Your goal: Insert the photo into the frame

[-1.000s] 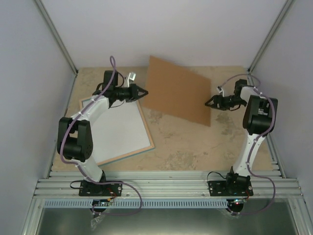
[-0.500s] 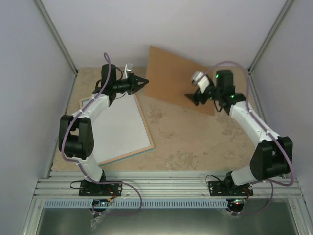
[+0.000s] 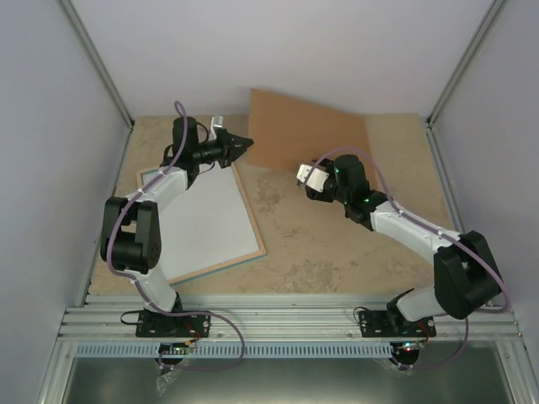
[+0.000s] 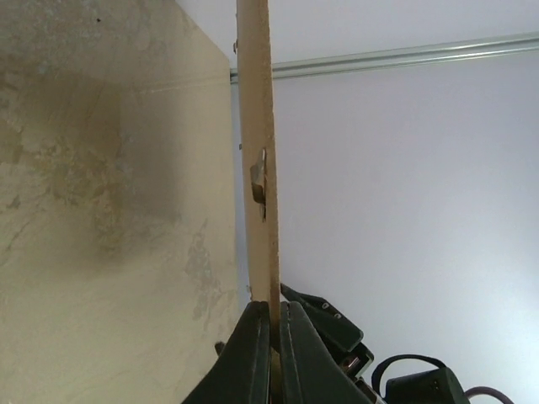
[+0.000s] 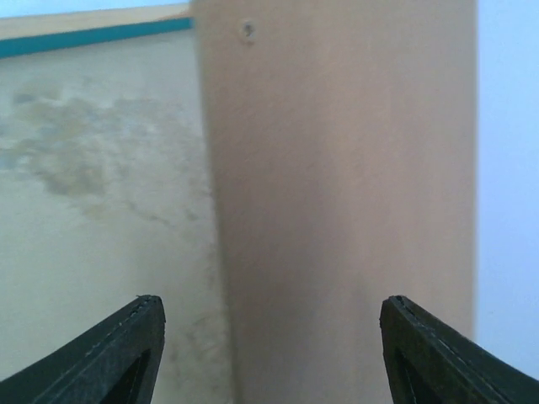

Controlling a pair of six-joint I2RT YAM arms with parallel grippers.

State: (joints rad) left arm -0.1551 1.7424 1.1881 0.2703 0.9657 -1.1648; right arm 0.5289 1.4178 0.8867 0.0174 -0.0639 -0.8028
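Observation:
The frame [image 3: 251,225] lies flat at the left of the table, wood edge showing, a white sheet filling it. Its turquoise edge shows far off in the right wrist view [image 5: 93,38]. The cat photo is not visible. My left gripper [image 3: 245,141] is shut on the left corner of the brown backing board [image 3: 312,139] and holds it tilted up off the table. In the left wrist view the board [image 4: 257,126] is edge-on between my shut gripper [image 4: 275,316]. My right gripper [image 3: 308,180] is wide open at the board's near edge; in its view [image 5: 271,310] the board [image 5: 337,168] fills the gap.
A small metal clip [image 4: 258,181] sits on the board's back. Grey walls close in the table on three sides, with metal posts [image 3: 97,63] at the back corners. The stone-patterned tabletop [image 3: 337,244] lies below the right arm.
My right arm has swung left from the right side to the board's near edge, gripper open. My left gripper has lifted the board's corner, and the board now stands tilted.

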